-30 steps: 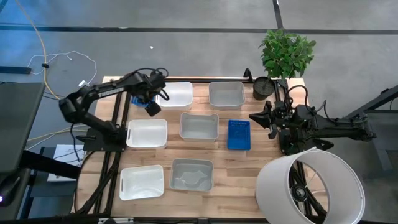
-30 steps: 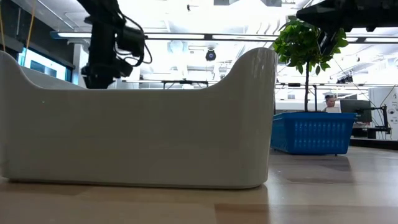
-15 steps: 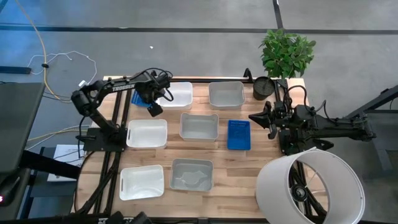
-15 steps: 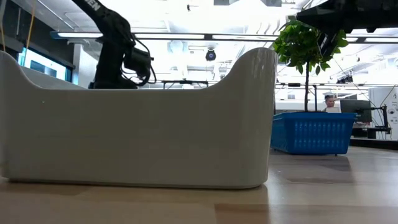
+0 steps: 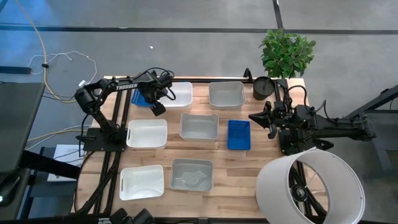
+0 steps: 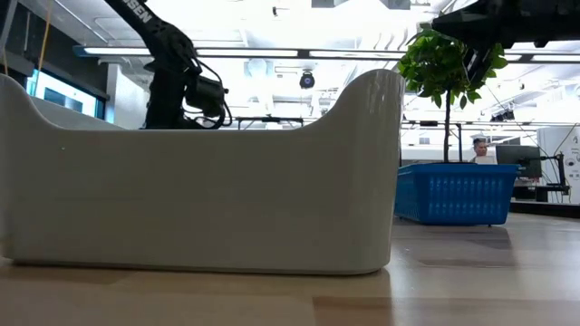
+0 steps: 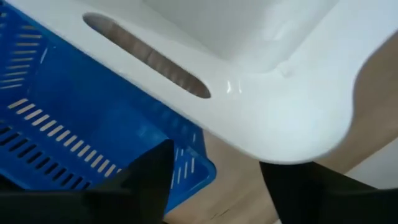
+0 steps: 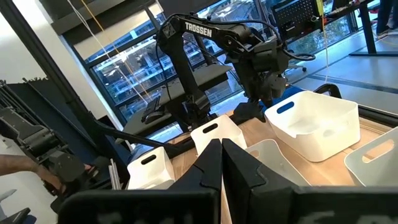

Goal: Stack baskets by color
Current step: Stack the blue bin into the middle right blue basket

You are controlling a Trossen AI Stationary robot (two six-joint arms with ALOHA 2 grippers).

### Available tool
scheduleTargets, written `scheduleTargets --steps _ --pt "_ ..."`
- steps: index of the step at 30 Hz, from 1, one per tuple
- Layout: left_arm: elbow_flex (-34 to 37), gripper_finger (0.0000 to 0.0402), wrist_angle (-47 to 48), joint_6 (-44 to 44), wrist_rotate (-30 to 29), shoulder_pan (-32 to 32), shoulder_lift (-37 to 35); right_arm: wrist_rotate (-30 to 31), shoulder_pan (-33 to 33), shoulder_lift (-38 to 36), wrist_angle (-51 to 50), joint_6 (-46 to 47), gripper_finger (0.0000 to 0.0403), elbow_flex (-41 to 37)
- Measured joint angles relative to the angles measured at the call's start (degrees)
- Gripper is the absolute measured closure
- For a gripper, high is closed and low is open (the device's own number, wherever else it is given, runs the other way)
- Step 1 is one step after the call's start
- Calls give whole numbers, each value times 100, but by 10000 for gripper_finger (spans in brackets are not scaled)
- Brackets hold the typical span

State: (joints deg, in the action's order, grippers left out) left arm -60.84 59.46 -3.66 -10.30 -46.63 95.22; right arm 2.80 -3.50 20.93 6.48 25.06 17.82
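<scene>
My left gripper (image 5: 155, 106) is open and points down at the table's far left. Its fingers (image 7: 152, 177) stand on either side of a blue basket's corner (image 7: 186, 171), beside the slotted end of a white basket (image 5: 176, 94). That end (image 7: 261, 106) reaches over the blue basket (image 5: 139, 98). Two more white baskets (image 5: 147, 133) (image 5: 142, 182), three grey ones (image 5: 226, 93) (image 5: 199, 126) (image 5: 191, 174) and another blue one (image 5: 239, 134) rest flat on the table. My right gripper (image 5: 254, 116) is shut, level and holds nothing at the right.
A plant (image 5: 285, 53) in a small black pot (image 5: 263, 88) stands at the far right corner. A large white lampshade (image 5: 309, 186) fills the near right. In the low view a grey basket (image 6: 199, 181) blocks most of the table.
My left gripper has gone down toward the blue basket and the white basket's end, and a little toward the right. In the low view it has sunk behind the near grey basket's rim. No basket has moved.
</scene>
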Motion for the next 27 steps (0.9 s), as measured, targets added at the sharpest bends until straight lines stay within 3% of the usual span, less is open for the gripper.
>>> scheduleTargets --steps 6,11,16,27 --pt "0 264 13 51 -85 -40 0 1 0 0 4 0 403 0" --pt "0 290 70 142 -70 -63 0 1 1 -2 22 1 403 0" --pt "0 282 67 153 -121 -61 0 1 1 -1 22 0 403 0" --pt "2 220 55 45 -145 -189 0 1 0 0 19 48 403 0"
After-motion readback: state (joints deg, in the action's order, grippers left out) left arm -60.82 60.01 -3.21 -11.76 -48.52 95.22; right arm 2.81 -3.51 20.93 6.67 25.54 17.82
